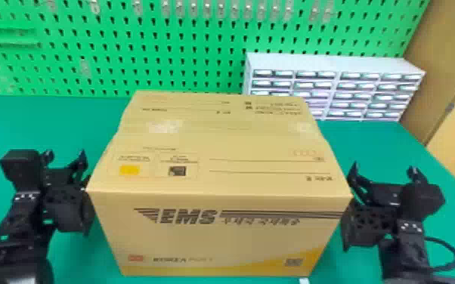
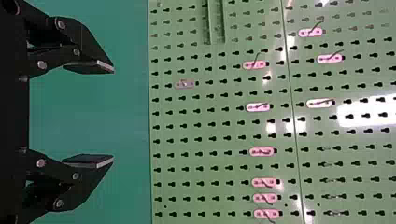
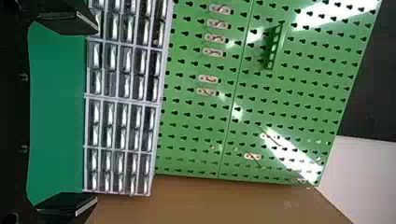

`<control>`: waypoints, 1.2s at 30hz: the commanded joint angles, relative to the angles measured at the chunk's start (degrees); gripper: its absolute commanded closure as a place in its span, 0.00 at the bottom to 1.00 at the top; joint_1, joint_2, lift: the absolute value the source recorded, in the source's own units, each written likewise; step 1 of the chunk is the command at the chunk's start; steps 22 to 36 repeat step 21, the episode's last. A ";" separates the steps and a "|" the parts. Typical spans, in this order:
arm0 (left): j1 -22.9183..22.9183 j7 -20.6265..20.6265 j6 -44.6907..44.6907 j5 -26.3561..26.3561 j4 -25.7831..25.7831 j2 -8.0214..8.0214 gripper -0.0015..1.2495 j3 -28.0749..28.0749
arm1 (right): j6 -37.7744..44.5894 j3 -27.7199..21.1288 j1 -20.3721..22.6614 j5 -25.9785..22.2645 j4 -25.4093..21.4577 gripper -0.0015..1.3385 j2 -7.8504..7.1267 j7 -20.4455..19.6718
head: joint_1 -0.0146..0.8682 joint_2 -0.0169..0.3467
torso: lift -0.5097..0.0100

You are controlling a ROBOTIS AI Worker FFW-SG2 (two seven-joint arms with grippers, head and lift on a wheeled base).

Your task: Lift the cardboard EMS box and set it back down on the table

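The desk [image 1: 60, 124] has a plain green top. A pale cabinet of small drawers [image 1: 336, 66] stands at its back right.

Green pegboard [image 1: 200, 41], green tabletop [image 1: 49, 124], white drawer cabinet [image 1: 332, 62]

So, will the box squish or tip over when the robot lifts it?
The box seems fairly stiff, as its front edges look straight, though cardboard might dent if squeezed hard. It probably won't tip easily, since its front is wider than tall.
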 commanded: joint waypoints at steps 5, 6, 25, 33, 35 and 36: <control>-0.14 0.00 0.00 0.05 0.00 0.00 0.45 -0.26 | -0.71 0.01 -0.14 0.39 0.62 0.04 0.33 0.02 | 0.78 0.01 | 0.81; -0.05 0.00 0.00 0.05 0.00 0.00 0.45 -0.26 | -0.71 -0.08 -0.14 0.30 0.62 0.04 0.33 0.02 | 0.78 0.01 | 0.81; -0.14 0.00 0.00 0.05 0.00 0.00 0.45 -0.53 | -1.68 -0.26 -0.40 0.74 0.89 0.04 0.50 0.02 | 0.78 0.01 | 0.81; -0.14 0.00 0.00 0.05 0.00 0.00 0.45 -0.53 | -1.68 -0.26 -0.40 0.74 0.89 0.04 0.50 0.02 | 0.78 0.01 | 0.81; -0.14 0.00 0.00 0.05 0.00 0.00 0.45 -0.53 | -1.68 -0.26 -0.40 0.74 0.89 0.04 0.50 0.02 | 0.78 0.01 | 0.81; -0.14 0.00 0.00 0.05 0.00 0.00 0.45 -0.53 | -1.68 -0.26 -0.40 0.74 0.89 0.04 0.50 0.02 | 0.78 0.01 | 0.81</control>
